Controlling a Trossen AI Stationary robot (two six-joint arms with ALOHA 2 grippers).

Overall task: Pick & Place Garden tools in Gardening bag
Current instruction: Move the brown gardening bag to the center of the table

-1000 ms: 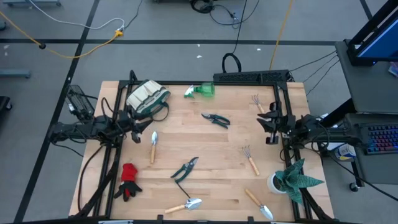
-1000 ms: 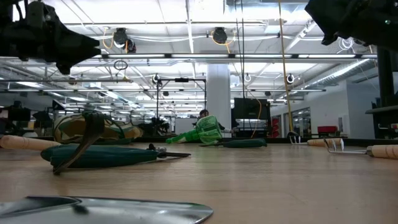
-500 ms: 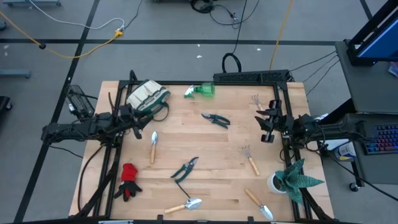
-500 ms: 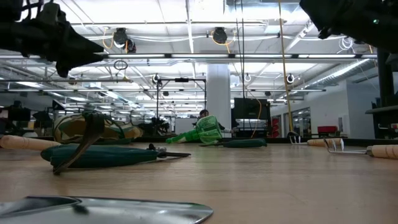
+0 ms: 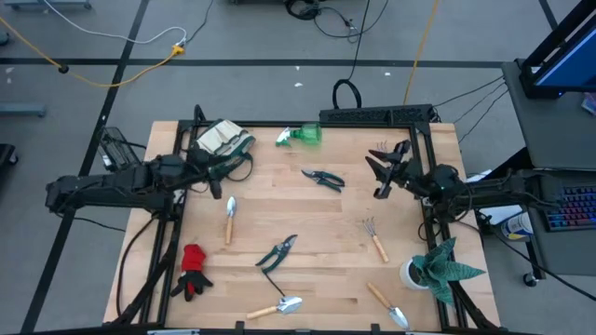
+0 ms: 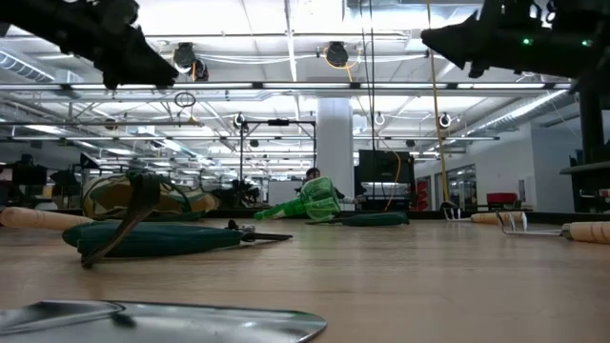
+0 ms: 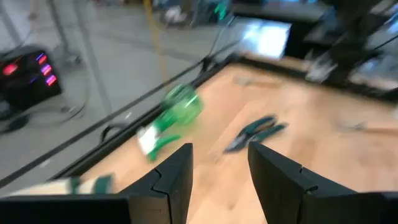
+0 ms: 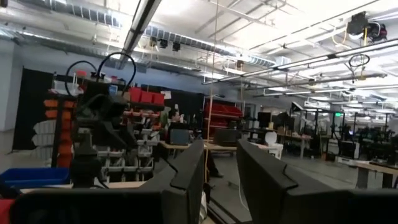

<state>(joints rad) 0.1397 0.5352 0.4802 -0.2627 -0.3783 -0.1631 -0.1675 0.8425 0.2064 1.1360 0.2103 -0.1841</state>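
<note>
Two dark grippers hang with fingers spread, holding nothing: the left gripper [image 5: 216,179] just beside the cream-and-green fabric gardening bag [image 5: 223,141] at the wooden table's [image 5: 335,209] far left corner, the right gripper [image 5: 382,173] near green-handled pruning shears [image 5: 322,178]. What the bag contains cannot be made out.

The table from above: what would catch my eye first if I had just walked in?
Probably the two dark arms reaching in from either side, the left gripper by the cream-and-green gardening bag at the far left corner, the right gripper open near the far right. Next, the scattered tools: a red glove near the left edge, a green spray bottle at the far edge, green-handled pruning shears between.
</note>
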